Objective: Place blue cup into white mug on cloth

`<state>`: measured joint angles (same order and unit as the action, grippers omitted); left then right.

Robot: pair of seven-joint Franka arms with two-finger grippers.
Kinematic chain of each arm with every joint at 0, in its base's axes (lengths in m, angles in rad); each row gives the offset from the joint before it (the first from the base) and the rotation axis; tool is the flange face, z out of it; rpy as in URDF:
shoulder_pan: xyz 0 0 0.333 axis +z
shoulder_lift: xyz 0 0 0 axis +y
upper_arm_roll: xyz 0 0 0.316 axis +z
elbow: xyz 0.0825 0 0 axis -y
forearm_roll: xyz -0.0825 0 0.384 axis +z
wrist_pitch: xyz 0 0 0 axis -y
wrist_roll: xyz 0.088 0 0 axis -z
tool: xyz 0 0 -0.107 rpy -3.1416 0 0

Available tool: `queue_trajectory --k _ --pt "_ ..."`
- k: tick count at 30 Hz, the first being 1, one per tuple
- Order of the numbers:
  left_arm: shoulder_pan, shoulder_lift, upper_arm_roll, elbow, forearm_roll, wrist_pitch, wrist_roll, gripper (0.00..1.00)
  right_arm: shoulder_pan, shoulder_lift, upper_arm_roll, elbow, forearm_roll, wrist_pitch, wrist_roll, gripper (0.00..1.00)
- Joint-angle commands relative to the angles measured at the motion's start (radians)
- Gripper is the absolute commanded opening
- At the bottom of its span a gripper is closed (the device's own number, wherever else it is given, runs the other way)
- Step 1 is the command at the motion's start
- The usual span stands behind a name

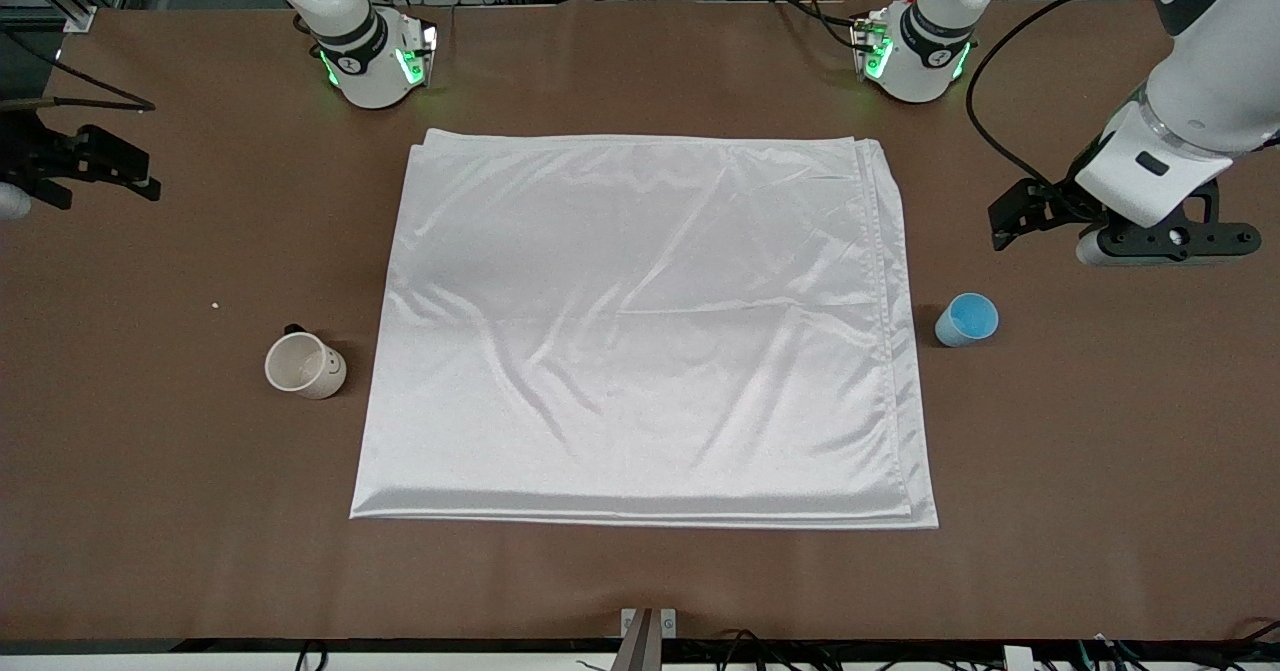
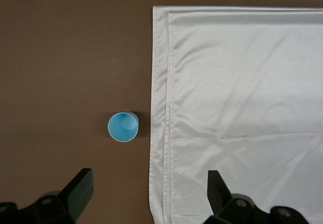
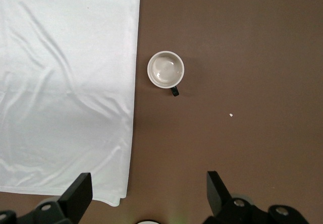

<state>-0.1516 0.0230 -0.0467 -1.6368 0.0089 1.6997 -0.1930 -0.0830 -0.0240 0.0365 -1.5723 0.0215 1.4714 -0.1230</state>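
The blue cup (image 1: 967,319) stands upright on the bare table beside the cloth's edge, toward the left arm's end; it also shows in the left wrist view (image 2: 122,127). The white mug (image 1: 305,365) stands upright on the bare table beside the cloth's edge toward the right arm's end, dark handle showing (image 3: 165,69). The cloth (image 1: 640,321) lies flat mid-table, nothing on it. My left gripper (image 1: 1025,216) is open and empty, high over bare table near the cup (image 2: 150,193). My right gripper (image 1: 115,166) (image 3: 150,193) is open and empty, high over bare table near the mug.
The brown table (image 1: 640,581) surrounds the cloth (image 2: 242,108) (image 3: 65,82). The arms' bases (image 1: 375,61) (image 1: 915,51) stand along the table's farthest edge. A tiny white crumb (image 1: 215,305) lies on the table near the mug.
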Motion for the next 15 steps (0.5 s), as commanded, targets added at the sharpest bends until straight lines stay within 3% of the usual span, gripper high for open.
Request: queue_trajectory --k 1,7,15 --pt "0.004 0.011 -0.002 0.002 0.005 0.0 0.004 1.0 -0.007 0.007 0.003 0.011 0.003 -0.017 0.01 1.0" --pt "0.006 0.015 -0.002 -0.021 0.003 0.021 0.004 1.0 -0.011 0.01 0.003 0.011 0.0 -0.017 0.017 1.0" --pt "0.004 0.012 -0.002 -0.13 -0.018 0.129 0.003 1.0 -0.017 0.053 0.003 0.018 -0.008 -0.008 0.01 1.0"
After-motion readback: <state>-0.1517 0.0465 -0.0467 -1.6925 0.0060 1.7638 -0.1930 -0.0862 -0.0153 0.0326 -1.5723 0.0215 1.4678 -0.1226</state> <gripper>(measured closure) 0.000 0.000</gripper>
